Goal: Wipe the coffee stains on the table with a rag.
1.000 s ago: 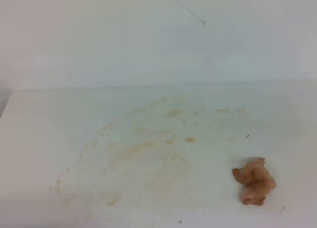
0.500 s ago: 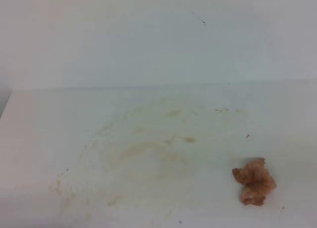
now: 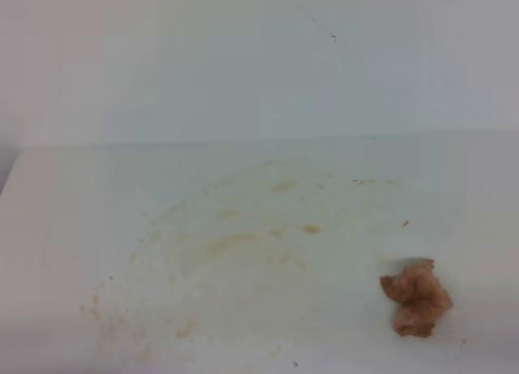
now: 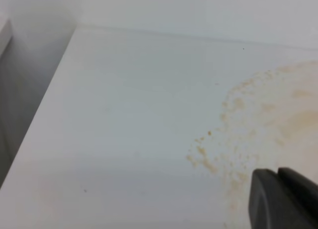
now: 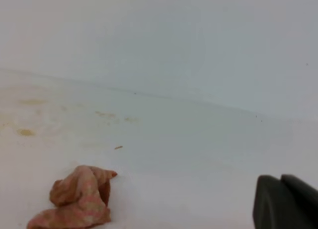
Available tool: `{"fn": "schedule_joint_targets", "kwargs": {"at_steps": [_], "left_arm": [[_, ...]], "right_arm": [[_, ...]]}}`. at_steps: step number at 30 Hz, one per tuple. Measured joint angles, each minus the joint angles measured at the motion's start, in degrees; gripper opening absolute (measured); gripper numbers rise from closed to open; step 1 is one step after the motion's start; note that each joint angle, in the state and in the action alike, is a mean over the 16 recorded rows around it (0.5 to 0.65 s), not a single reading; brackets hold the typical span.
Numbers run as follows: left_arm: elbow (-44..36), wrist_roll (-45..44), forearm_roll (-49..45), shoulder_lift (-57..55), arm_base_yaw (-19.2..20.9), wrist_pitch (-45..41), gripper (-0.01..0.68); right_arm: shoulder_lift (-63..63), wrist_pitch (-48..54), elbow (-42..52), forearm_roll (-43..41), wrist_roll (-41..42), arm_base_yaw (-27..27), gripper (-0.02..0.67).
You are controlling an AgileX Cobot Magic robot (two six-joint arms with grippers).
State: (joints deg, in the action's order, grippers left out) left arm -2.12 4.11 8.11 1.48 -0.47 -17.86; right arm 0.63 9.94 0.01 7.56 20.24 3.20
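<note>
Pinkish-brown rag [image 3: 416, 298] was left on counter [image 3: 65, 228] | coffee stains [image 3: 235, 244] were spread alongside | right end effector [image 5: 285, 201] was closed, empty | left end effector [image 4: 283, 196] was closed, empty

Both wrist views cut off all but a dark corner of the left gripper [image 4: 283, 196] and right gripper [image 5: 285, 201], while the faint yellowish-tan coffee stains [image 3: 235, 244] blur out toward the near edge.

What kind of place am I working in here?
Probably a bare test bench rather than a home: a plain white table against a blank wall, carrying only coffee stains and a wadded rag.
</note>
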Motion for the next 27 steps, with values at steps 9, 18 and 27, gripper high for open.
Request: {"fn": "schedule_joint_targets", "kwargs": {"at_steps": [9,18,27], "left_arm": [[0.00,0.00,0.00,0.00,0.00,0.00,-0.003],[0.00,-0.01,0.00,0.00,0.00,0.24,-0.003],[0.00,-0.02,0.00,0.00,0.00,0.47,-0.003]], "right_arm": [[-1.32,5.28,0.28,-13.56,-19.69,0.01,0.000],[-1.77,8.74,0.28,-27.49,-38.68,0.01,0.000],[-1.77,8.94,0.28,-28.68,-40.34,0.01,0.000]]}}
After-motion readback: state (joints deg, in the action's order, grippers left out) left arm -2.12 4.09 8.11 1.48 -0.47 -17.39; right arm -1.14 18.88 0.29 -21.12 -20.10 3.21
